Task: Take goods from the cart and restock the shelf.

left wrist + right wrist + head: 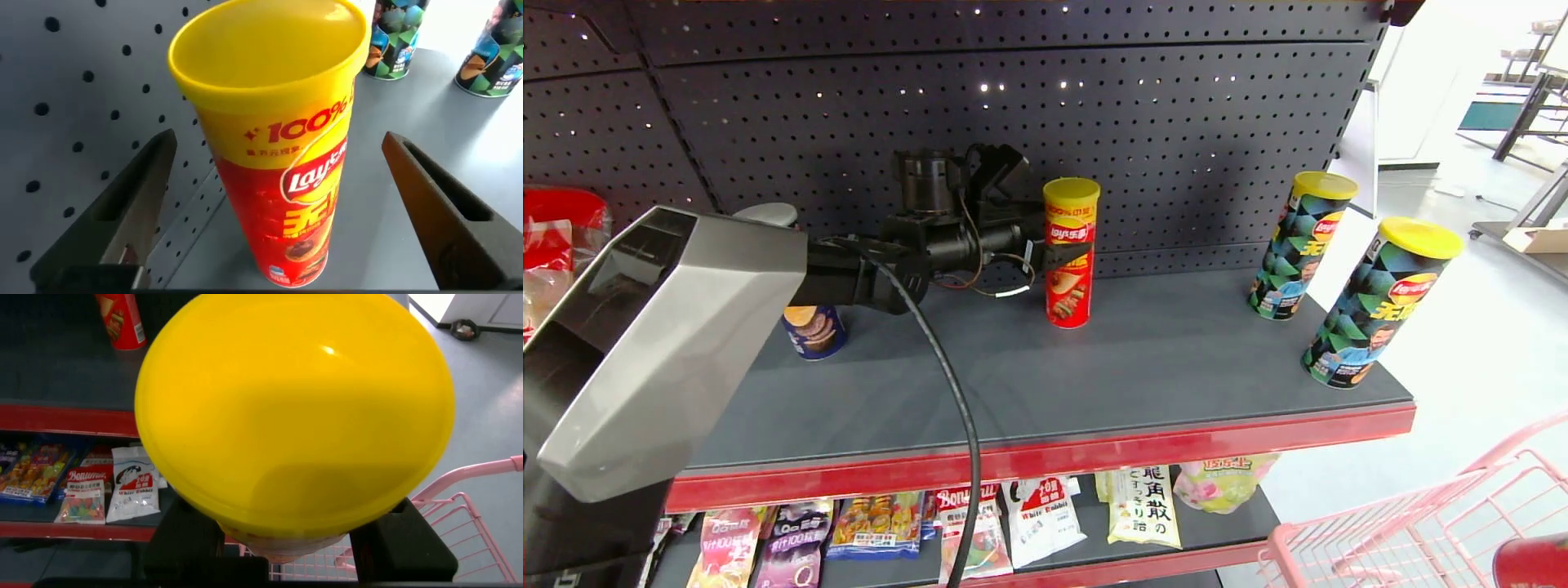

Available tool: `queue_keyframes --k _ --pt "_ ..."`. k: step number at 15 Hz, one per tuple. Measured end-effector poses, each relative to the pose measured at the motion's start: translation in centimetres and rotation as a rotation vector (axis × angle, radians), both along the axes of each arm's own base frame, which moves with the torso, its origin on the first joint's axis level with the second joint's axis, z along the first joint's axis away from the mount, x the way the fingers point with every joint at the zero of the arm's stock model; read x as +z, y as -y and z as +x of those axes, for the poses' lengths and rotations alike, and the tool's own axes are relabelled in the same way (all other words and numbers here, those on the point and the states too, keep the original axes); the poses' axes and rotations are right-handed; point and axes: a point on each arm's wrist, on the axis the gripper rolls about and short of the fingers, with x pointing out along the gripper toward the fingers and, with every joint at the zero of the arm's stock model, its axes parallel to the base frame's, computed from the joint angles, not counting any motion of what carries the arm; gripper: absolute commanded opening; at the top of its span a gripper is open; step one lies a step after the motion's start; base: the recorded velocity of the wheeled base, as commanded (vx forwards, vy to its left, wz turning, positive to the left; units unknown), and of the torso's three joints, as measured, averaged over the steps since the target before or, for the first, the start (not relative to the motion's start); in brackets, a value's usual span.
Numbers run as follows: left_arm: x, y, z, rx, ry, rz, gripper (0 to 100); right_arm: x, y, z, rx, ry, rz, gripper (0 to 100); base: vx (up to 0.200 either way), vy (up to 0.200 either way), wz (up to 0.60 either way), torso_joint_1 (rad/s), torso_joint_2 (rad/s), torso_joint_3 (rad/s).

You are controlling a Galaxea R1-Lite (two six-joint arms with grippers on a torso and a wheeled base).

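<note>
A red chip can with a yellow lid (1070, 253) (286, 163) stands upright on the grey shelf board (1143, 359), close to the pegboard back. My left gripper (1055, 249) (279, 140) is open around it, one finger (131, 204) on each side with a gap to the can. My right gripper (298, 543) is shut on another can, whose yellow lid (294, 408) faces the wrist camera. That can is held above the pink cart (482, 474) (1421, 523).
Two green-and-blue cans with yellow lids (1301, 245) (1380, 302) stand at the shelf's right end. A small blue tub (814, 331) sits behind my left arm. Snack bags (1013, 523) fill the lower shelf. The red shelf lip (1045, 461) runs along the front.
</note>
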Motion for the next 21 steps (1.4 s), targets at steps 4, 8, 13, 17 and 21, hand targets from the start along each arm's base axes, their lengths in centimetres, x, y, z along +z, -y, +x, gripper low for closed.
queue_keyframes --k 4,8,13,17,21 --pt "0.5 0.3 0.9 0.024 0.007 -0.012 100 -0.1 0.0 0.0 0.000 -0.004 -0.001 0 0.000 0.000 0.00 0.000 0.00 0.000" --pt "0.0 0.5 1.2 0.022 0.003 -0.011 100 -0.1 0.0 0.0 0.000 -0.004 -0.001 0 0.000 0.000 0.00 0.000 0.00 0.000" --pt "-0.1 0.9 1.5 0.011 0.014 -0.017 100 -0.3 0.0 0.1 0.000 -0.009 -0.003 0 0.000 0.000 0.00 0.000 0.00 0.000" --pt "-0.4 1.3 1.8 0.007 0.014 -0.017 100 -0.3 0.0 0.0 0.000 -0.008 -0.003 0 0.000 0.000 0.00 0.000 0.00 0.000" --pt "-0.9 1.4 2.0 0.013 0.010 -0.016 0 -0.4 0.0 0.0 -0.003 -0.009 -0.003 0 0.000 0.000 0.00 0.000 0.00 0.000"
